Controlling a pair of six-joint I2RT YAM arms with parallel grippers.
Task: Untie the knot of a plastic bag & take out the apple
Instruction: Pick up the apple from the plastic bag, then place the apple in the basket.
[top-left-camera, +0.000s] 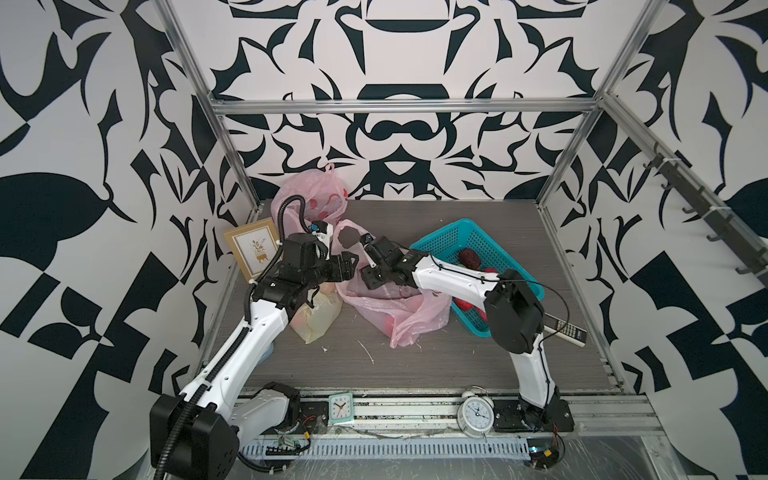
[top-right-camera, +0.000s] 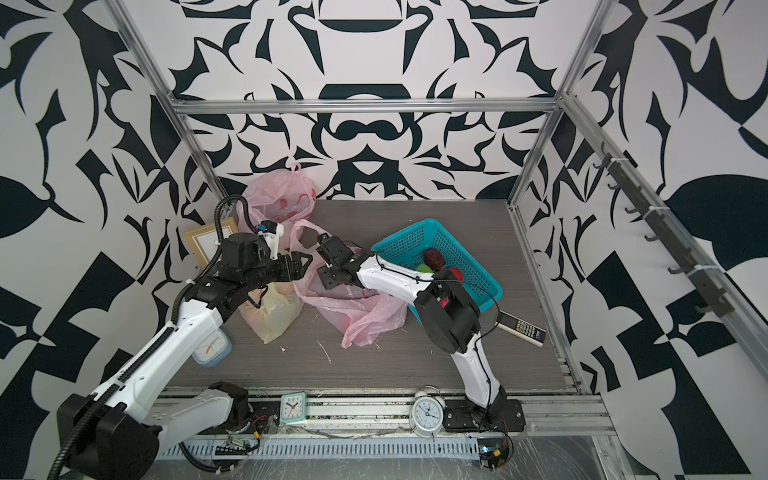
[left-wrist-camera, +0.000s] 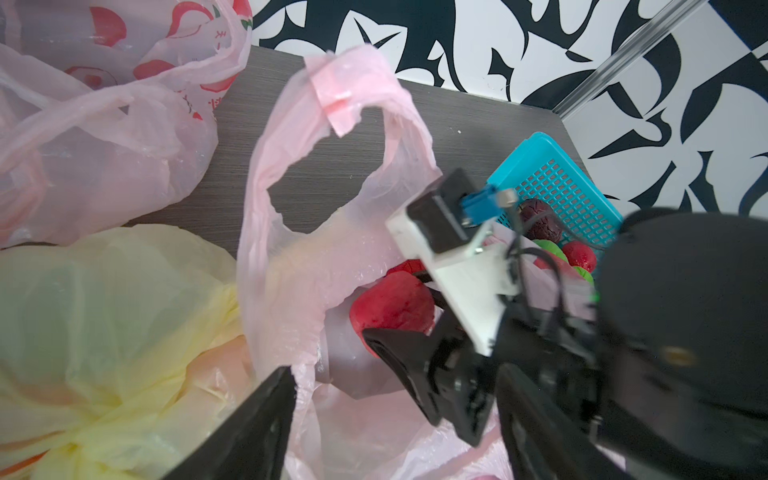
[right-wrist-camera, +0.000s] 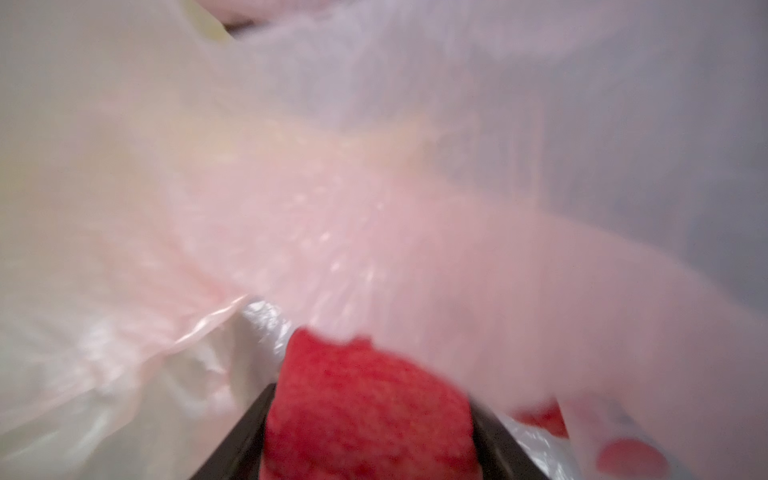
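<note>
in a top view the crumpled pink translucent plastic bag (top-left-camera: 399, 307) lies untied on the grey surface (top-left-camera: 415, 361), the left claw (top-left-camera: 353, 266) spread at its rim. in the left wrist view the round red apple (left-wrist-camera: 390, 303) sits in the bag's mouth. in the right wrist view the right claw (right-wrist-camera: 370, 440) pinches it; draped film could snag and drag the bag along.

A robot test lab: a metal frame (top-left-camera: 399, 106), black-and-white patterned walls (top-left-camera: 83, 166), two robot arms (top-left-camera: 259, 328) bolted to a rail (top-left-camera: 399, 409).
</note>
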